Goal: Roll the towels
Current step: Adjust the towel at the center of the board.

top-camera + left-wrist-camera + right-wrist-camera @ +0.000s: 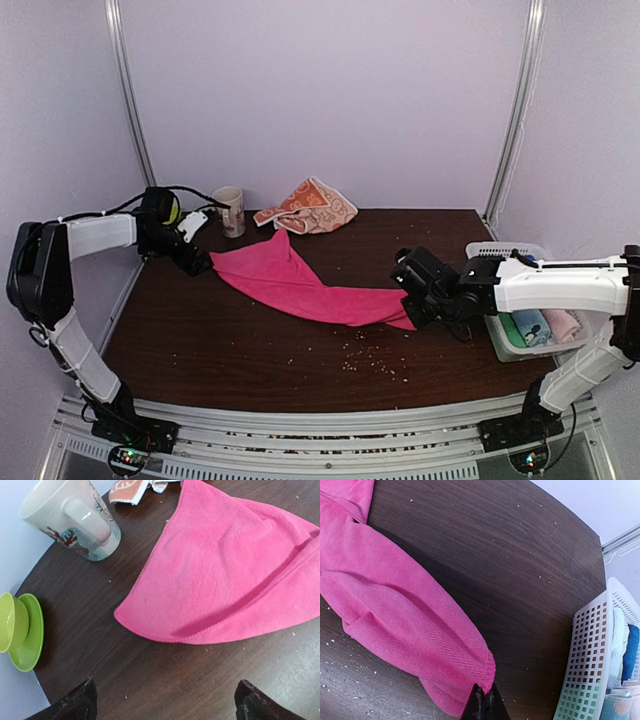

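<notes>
One corner of pink towel [395,615] pinched in right gripper [482,702], probably to pull it flat (rolling not begun); left gripper [167,700] wide, empty, near opposite corner.

Dark wood table [200,340], scattered crumbs [365,362] toward front.
Pink towel [300,285] spread across middle; orange printed towel [315,207] bunched at back edge, mug [231,211] just left of it.

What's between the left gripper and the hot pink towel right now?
Only bare dark wooden table lies between the open left gripper and the curved edge of the soft hot pink towel, as the left wrist view shows.
</notes>
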